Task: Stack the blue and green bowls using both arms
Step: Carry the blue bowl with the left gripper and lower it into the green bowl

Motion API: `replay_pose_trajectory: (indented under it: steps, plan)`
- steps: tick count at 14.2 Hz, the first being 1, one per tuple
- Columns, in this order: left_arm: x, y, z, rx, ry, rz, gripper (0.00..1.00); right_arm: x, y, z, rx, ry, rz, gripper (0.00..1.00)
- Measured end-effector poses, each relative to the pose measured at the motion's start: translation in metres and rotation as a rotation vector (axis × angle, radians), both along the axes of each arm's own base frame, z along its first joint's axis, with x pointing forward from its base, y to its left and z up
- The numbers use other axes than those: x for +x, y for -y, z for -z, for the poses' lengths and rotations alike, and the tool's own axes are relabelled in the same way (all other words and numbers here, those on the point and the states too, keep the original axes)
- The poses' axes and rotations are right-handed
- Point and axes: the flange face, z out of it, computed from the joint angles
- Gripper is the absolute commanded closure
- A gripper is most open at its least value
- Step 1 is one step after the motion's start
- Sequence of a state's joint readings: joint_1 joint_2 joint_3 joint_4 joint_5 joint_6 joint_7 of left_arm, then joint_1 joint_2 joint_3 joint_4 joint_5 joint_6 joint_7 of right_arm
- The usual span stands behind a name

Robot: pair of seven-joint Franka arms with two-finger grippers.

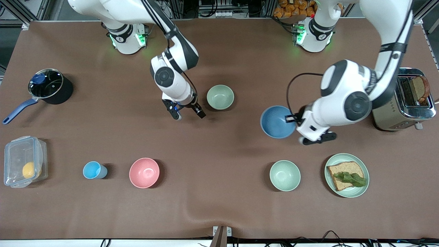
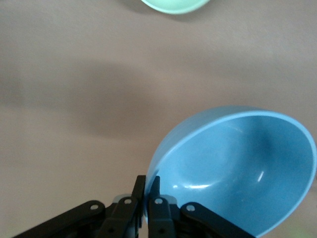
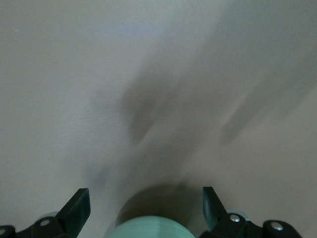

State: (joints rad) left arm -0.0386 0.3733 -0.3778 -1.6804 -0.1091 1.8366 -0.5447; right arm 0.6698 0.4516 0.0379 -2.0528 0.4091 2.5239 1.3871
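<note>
On the worktop, mid-stack:
Green bowl: sits upright mid-worktop, toward the robot bases; looks set down as the stack base.
Right gripper: just beside the green bowl, jaws wide apart, holding nothing.
Blue bowl: lifted and tilted, over bare worktop toward the left arm's end.
Left gripper: jaws clamped on the blue bowl's rim, so the bowl hangs free to nest.
Next, my guess: carry blue over green, lower, release.

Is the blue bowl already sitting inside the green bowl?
No, the blue bowl is apart from the green bowl, pinched at its rim by the left gripper and tilted above the table.
</note>
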Motion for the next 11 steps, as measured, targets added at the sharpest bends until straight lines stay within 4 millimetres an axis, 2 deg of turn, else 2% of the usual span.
replay_pose_trajectory:
  steps: [3,6,8,11]
  plan:
    - [-0.015,0.029,0.002,-0.009,-0.015,0.010,1.00,-0.003,-0.008,0.027,0.031,-0.061,0.074,0.00]
    - [-0.035,0.062,0.009,-0.021,-0.016,0.012,1.00,-0.010,-0.014,0.038,0.069,-0.105,0.107,0.00]
    - [-0.053,0.085,0.019,-0.026,-0.020,0.020,1.00,-0.013,-0.016,0.041,0.086,-0.120,0.113,0.00]
    - [-0.084,0.111,0.045,-0.011,-0.044,0.059,1.00,-0.020,-0.022,0.046,0.094,-0.132,0.103,0.00]
